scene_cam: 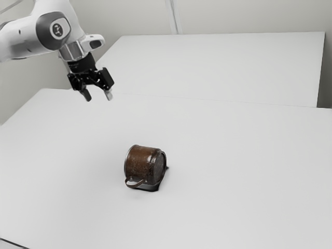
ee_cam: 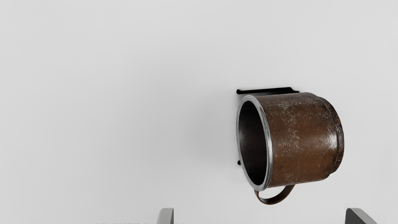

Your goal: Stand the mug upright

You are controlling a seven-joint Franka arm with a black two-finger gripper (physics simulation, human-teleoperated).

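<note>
My gripper (scene_cam: 98, 97) hangs high over the table at the exterior view's upper left, well above the mug and apart from it. In the wrist view the two fingertips of the gripper (ee_cam: 259, 216) stand wide apart, open, with nothing held. The brown, worn metal mug (scene_cam: 142, 163) lies on its side on the table, its base facing the exterior view's right and its handle toward that camera. From the wrist view, the mug (ee_cam: 298, 140) shows its dark open mouth, silver rim and curved handle, the handle being on the side nearest the fingertips.
The mug rests on a broad white table (scene_cam: 223, 171). Behind it, in the exterior view, is another white surface (scene_cam: 218, 67), with pale walls around. A dark line (scene_cam: 14, 244) runs across the exterior view's lower left corner.
</note>
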